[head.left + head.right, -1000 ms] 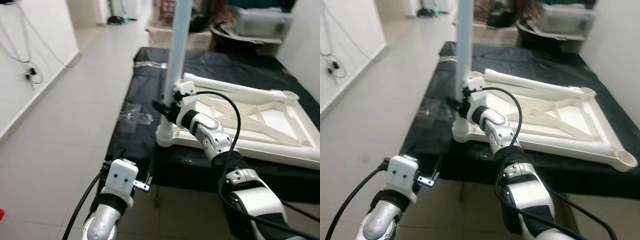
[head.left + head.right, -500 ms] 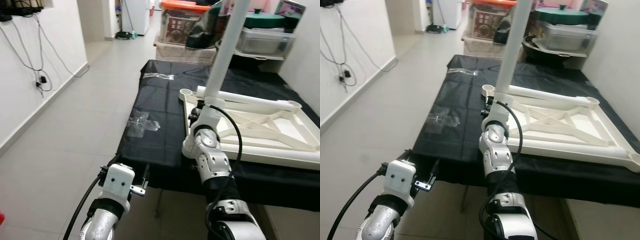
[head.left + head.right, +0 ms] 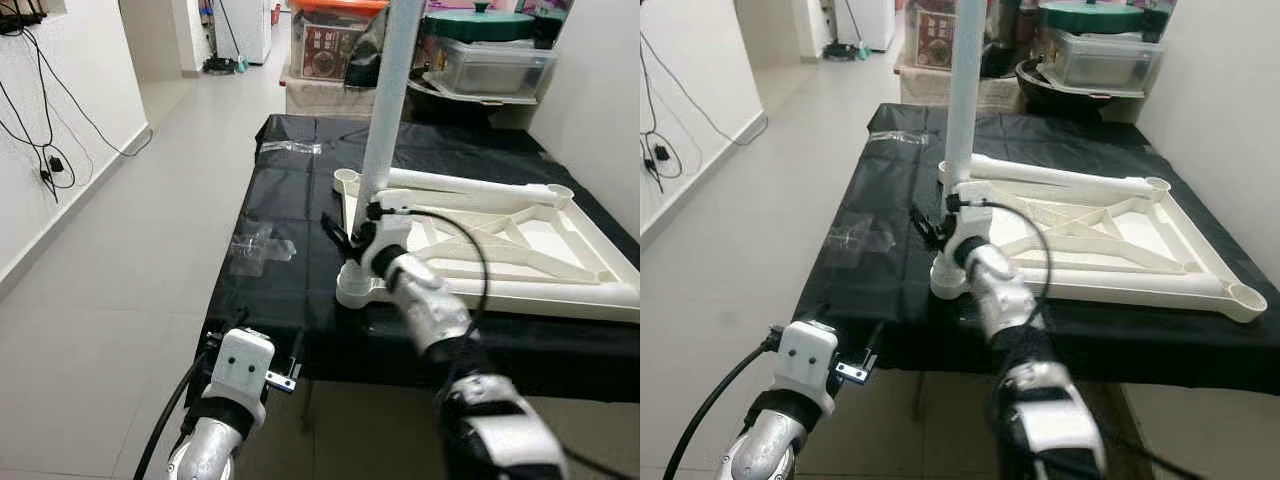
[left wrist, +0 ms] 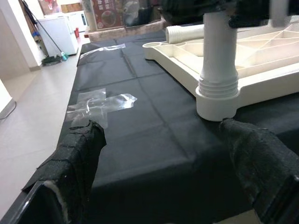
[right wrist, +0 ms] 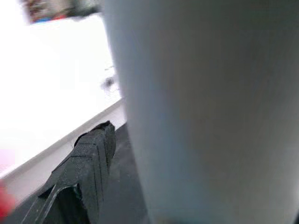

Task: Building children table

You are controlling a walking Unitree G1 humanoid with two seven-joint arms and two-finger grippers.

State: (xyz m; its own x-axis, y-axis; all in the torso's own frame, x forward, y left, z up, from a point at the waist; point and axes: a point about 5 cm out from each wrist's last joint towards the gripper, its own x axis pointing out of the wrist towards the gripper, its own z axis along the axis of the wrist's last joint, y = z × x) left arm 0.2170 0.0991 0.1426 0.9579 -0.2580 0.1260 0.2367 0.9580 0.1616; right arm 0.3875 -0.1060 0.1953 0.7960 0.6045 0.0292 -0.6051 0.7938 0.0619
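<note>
Right tool (image 3: 352, 238) at the base of an upright leg (image 3: 388, 100) on an upturned white tabletop (image 3: 500, 250).

The tabletop lies underside up on a desk (image 3: 290, 290) draped in black cloth; the leg stands in its corner socket (image 4: 216, 100) nearest the robot, on the tabletop's left side. The right tool sits against the leg just above the socket, one finger (image 5: 88, 163) beside the pale shaft; whether it grips the leg cannot be told. The left tool (image 4: 163, 172) hangs low before the desk's near edge, at 7 o'clock from the socket, fingers (image 4: 77, 156) spread wide and holding nothing. Clear plastic wrap (image 3: 258, 245) lies on the cloth at 9 o'clock of the socket, well apart. Storage boxes (image 3: 495, 60) stand beyond the desk at 12 o'clock.
</note>
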